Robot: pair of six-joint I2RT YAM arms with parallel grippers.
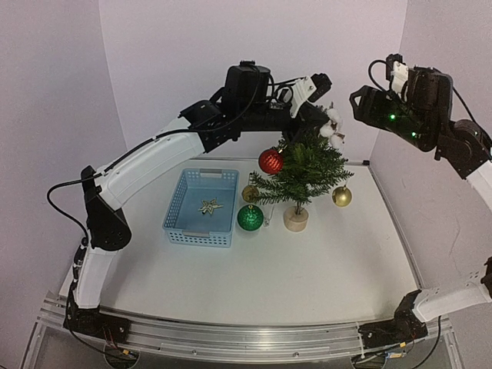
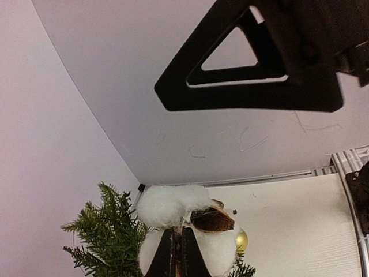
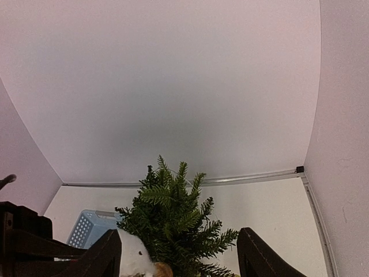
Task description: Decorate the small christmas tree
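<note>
1. We are pinching a cotton sprig (image 2: pixel 184 216) in the left gripper (image 2: pixel 178 245). Its fingers are pressed together on the stem just under the white puffs, so the puffs are standing clear of the jaws and can be pushed in among the needles
2. We are hovering that sprig at the crown of the small christmas tree (image 1: pixel 301 171), which is standing upright on its wooden base on the table (image 1: pixel 307 269), just right of the blue basket (image 1: pixel 197 237). We are judging the top to be the spot meant for it
3. We are holding the right gripper (image 3: pixel 180 234) raised beside the treetop, its fingers spread wide and gripping nothing. It is probably waiting clear, or ready to steady the tree
4. A red ball (image 1: pixel 270 161) is hanging on the tree's left side, while a green ball (image 1: pixel 250 217) and a gold ball (image 1: pixel 341 196) are sitting low on either side of the trunk. We cannot tell whether those two are hanging or resting. A star ornament (image 1: pixel 209 205) is lying in the basket, likely waiting its turn
</note>
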